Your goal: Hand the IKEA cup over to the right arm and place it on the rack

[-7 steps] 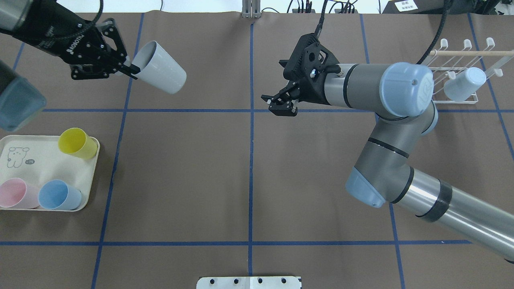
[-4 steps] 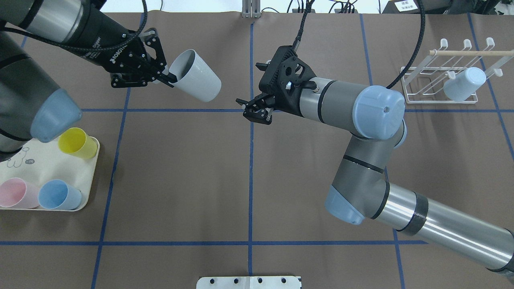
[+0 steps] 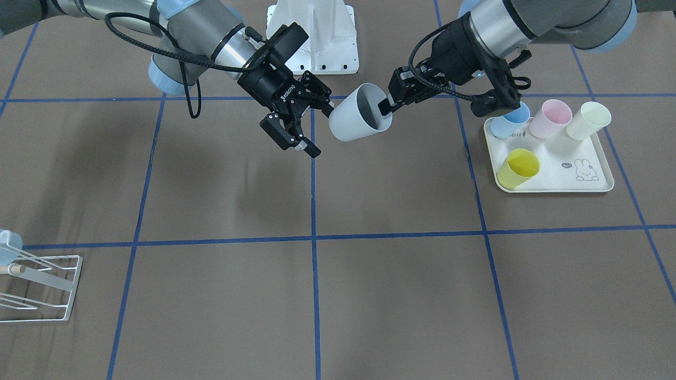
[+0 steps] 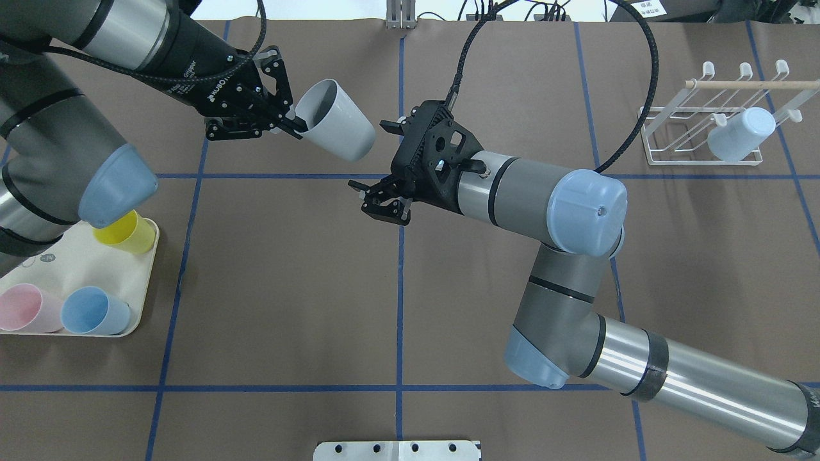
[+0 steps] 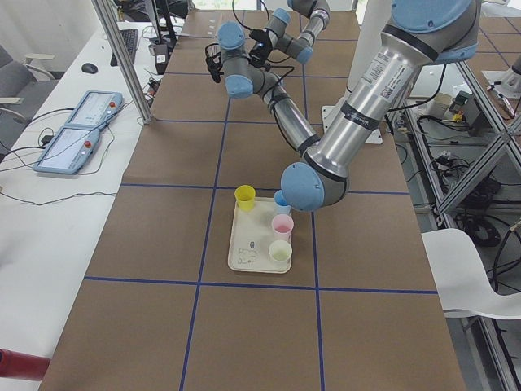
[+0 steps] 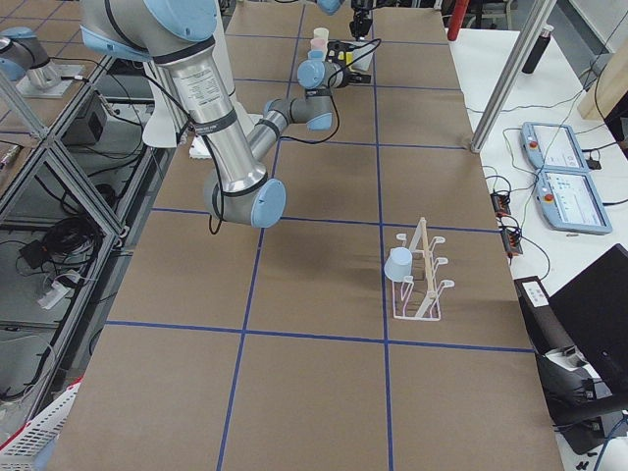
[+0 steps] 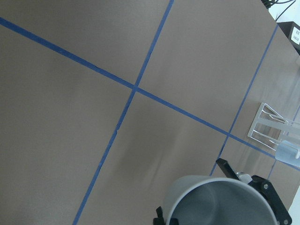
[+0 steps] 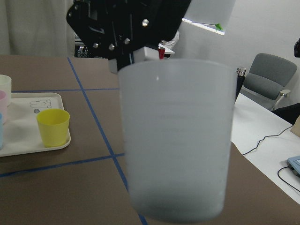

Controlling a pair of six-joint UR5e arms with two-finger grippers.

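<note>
A: Since the earlier look, your left pincer (image 4: 296,123) has carried the grey cup (image 4: 336,128) nearer the middle, and your right pincer (image 4: 377,202) has come to meet it.

B: Is the cup passed over?

A: Not yet. The left one is clamped on the rim and holds the cup above the worktop (image 4: 288,288). The right one stands apart beside its base. Taking, release and the rack (image 4: 743,83) remain.

The rack (image 3: 50,281) was cut off at the front-facing view's left edge. The grey cup (image 8: 176,140) loomed blurred in the right wrist view, cropped in the left. The left arm (image 4: 51,141) hid part of the tray (image 4: 77,266) overhead.
</note>
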